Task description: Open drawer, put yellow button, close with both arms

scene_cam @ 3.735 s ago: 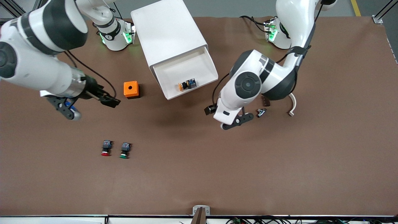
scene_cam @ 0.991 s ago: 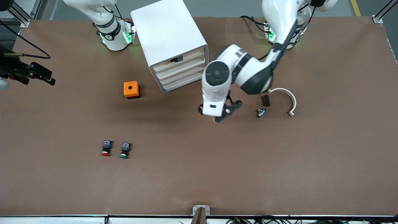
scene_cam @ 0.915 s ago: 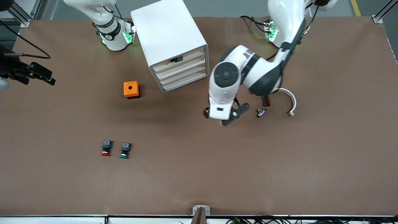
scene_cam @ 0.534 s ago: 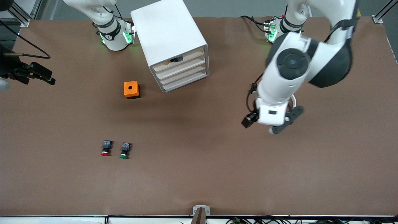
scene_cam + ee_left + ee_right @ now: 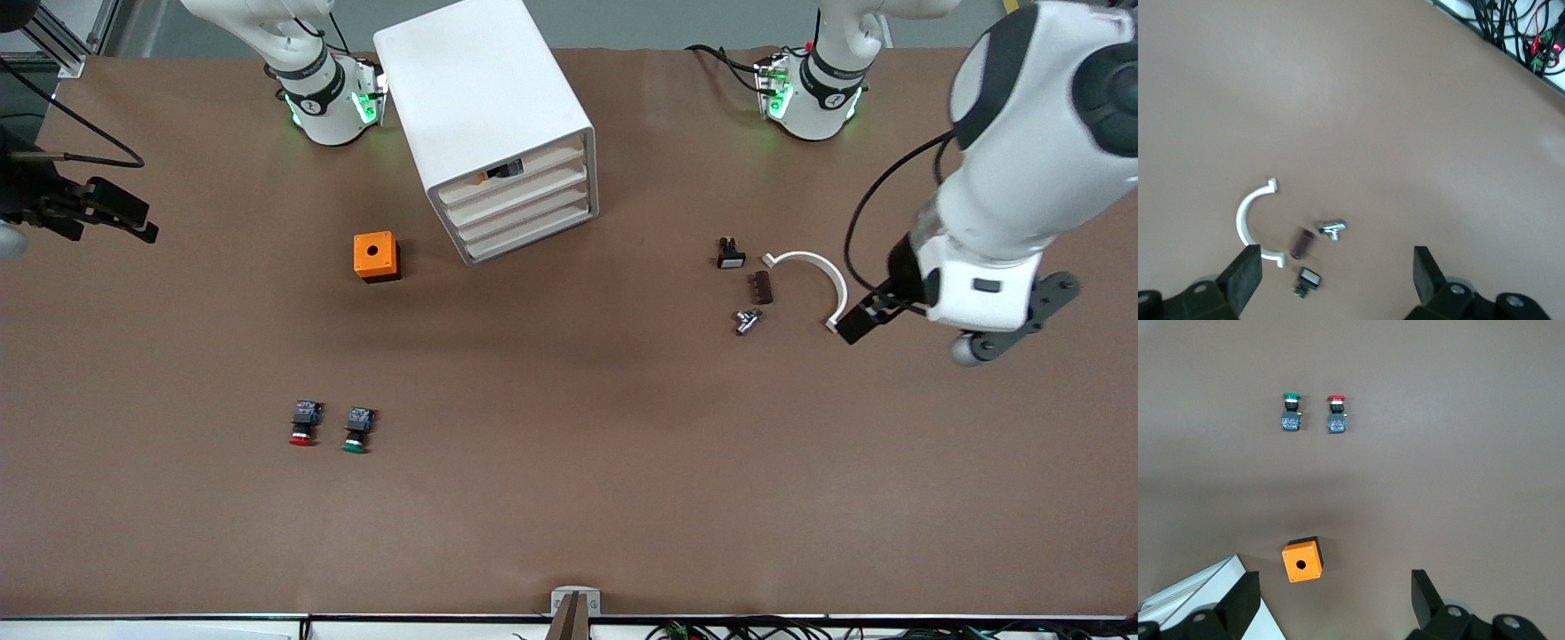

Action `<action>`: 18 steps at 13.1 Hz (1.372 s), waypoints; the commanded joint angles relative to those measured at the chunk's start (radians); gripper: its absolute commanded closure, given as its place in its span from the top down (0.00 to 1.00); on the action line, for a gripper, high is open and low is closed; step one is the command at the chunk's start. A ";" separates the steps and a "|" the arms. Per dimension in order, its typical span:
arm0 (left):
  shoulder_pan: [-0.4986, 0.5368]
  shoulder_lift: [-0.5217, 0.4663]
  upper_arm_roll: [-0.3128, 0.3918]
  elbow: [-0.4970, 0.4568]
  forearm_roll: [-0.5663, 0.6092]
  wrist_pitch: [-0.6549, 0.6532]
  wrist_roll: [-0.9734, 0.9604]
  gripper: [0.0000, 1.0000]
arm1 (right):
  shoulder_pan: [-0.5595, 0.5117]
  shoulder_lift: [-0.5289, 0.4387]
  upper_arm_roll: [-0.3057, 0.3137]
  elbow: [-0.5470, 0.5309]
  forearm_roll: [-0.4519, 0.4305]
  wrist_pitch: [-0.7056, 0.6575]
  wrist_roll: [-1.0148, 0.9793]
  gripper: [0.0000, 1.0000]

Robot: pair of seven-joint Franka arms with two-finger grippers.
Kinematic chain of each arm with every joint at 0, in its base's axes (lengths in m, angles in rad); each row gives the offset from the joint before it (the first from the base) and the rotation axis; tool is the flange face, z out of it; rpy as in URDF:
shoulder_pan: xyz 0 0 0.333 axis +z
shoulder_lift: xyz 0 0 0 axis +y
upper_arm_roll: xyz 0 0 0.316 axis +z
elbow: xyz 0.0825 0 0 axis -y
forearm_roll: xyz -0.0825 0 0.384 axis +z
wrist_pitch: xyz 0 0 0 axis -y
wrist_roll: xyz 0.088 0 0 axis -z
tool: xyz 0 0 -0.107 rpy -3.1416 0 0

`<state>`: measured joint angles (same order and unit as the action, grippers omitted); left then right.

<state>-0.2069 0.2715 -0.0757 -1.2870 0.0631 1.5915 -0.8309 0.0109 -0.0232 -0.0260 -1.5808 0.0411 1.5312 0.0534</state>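
Your white cabinet (image 5: 498, 124) stands on the brown worktop (image 5: 569, 498) between the two arm bases, and its top drawer (image 5: 516, 174) is pushed in flush with the three below it. Through that drawer's front you can just catch a dark body with a speck of orange, which looks like the yellow button (image 5: 500, 171) lying inside. Your left gripper (image 5: 1335, 277) hangs in the air over the left arm's end of the worktop with its fingers (image 5: 1245, 273) spread wide and nothing between them; a white half-ring clip (image 5: 813, 276), a small brown block (image 5: 761, 287), a silver fitting (image 5: 745, 320) and a little black switch (image 5: 730, 254) lie near it. Your right gripper (image 5: 1331, 600) waits high over the right arm's end, fingers likewise apart and empty. An orange box (image 5: 375, 256) sits beside the cabinet; nearer the front camera lie a red button (image 5: 303, 423) and a green button (image 5: 357, 429).
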 commanded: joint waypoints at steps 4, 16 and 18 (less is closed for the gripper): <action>0.062 -0.234 0.093 -0.205 0.001 -0.010 0.407 1.00 | -0.014 -0.017 0.011 -0.007 -0.010 -0.008 -0.010 1.00; 0.076 -0.403 0.053 -0.412 -0.046 -0.018 0.630 1.00 | -0.014 -0.017 0.011 -0.007 -0.012 -0.008 -0.010 1.00; 0.137 -0.407 -0.007 -0.413 -0.045 -0.027 0.630 1.00 | -0.014 -0.017 0.011 -0.007 -0.010 -0.008 -0.010 1.00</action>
<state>-0.1244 -0.0922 -0.0284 -1.6605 0.0310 1.5675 -0.2189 0.0109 -0.0232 -0.0258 -1.5812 0.0411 1.5305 0.0533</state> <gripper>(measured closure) 0.000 0.000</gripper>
